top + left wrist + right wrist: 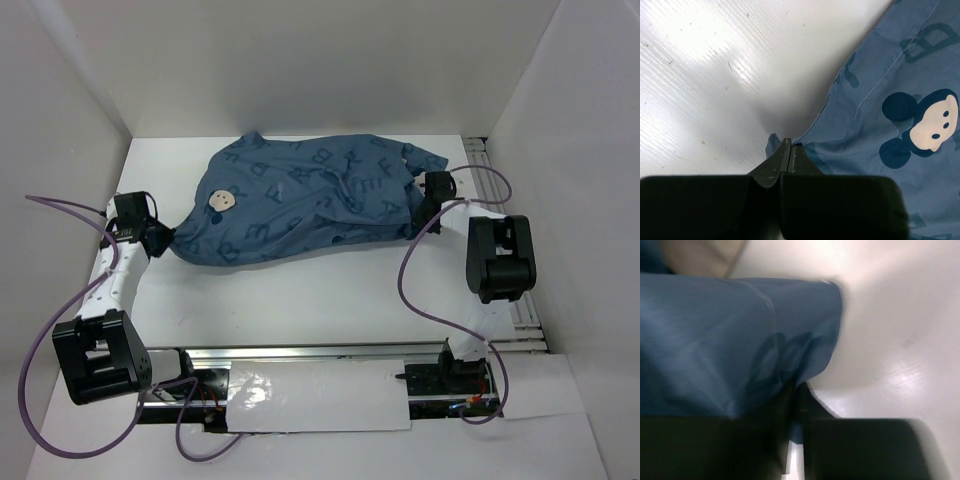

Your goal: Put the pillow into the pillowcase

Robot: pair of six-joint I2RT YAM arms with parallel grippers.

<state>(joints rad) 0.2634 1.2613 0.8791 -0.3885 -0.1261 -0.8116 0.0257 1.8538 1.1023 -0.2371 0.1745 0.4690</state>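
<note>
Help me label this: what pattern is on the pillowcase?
The pillowcase: dusty blue, darker letters, a mouse face; top external view.

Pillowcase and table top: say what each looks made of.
The pillowcase looks like thin woven cloth, likely cotton, matte: soft creases, stitched hem line, printed letters. The table top looks like white ribbed plastic sheet, semi-gloss: fine parallel ridges and glare, though the exact material is unclear.

The pillowcase (310,200) lies on the table (300,290), in its far half, stretched from left to right. The left gripper (160,238) sits at its near left corner, pinching the cloth there. The right gripper (428,190) sits at its right end, the cloth's edge caught between its fingers. A rail (330,352) runs along the table's near edge.
</note>
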